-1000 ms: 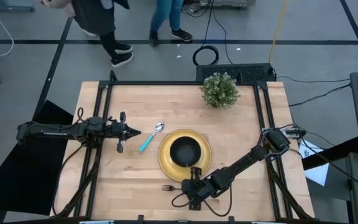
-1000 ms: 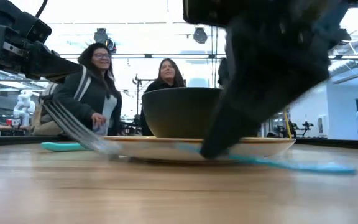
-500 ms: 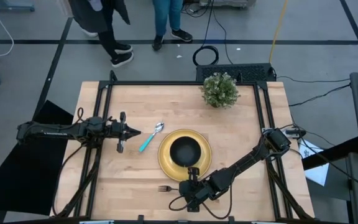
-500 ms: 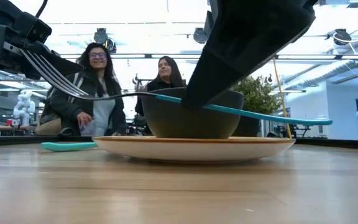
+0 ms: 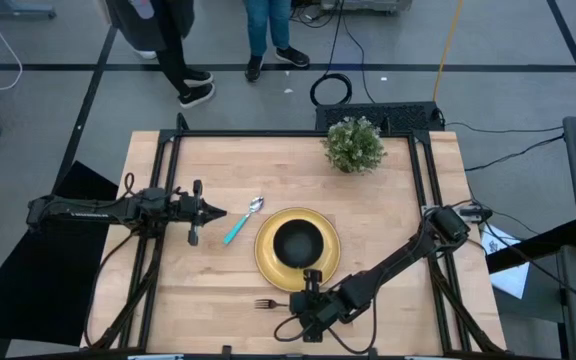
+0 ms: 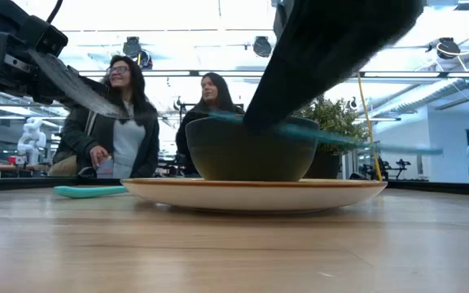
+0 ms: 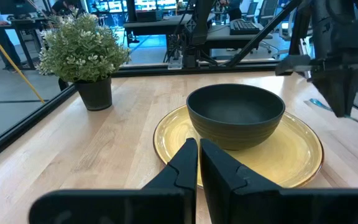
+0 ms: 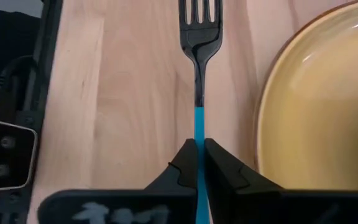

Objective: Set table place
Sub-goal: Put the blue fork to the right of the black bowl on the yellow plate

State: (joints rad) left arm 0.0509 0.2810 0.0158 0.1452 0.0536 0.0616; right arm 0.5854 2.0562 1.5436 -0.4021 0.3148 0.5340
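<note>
overhead, table-level, two wrist views; shared plate [image 5: 297, 249]

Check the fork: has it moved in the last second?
Yes. The fork, clamped in the right gripper, rose off the table to above the yellow plate's rim.

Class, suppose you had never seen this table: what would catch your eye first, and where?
The black bowl sits on the yellow plate mid-table. At the near edge, the right gripper pinches the fork by its turquoise handle, beside the plate. A small potted plant stands at the far edge.
</note>
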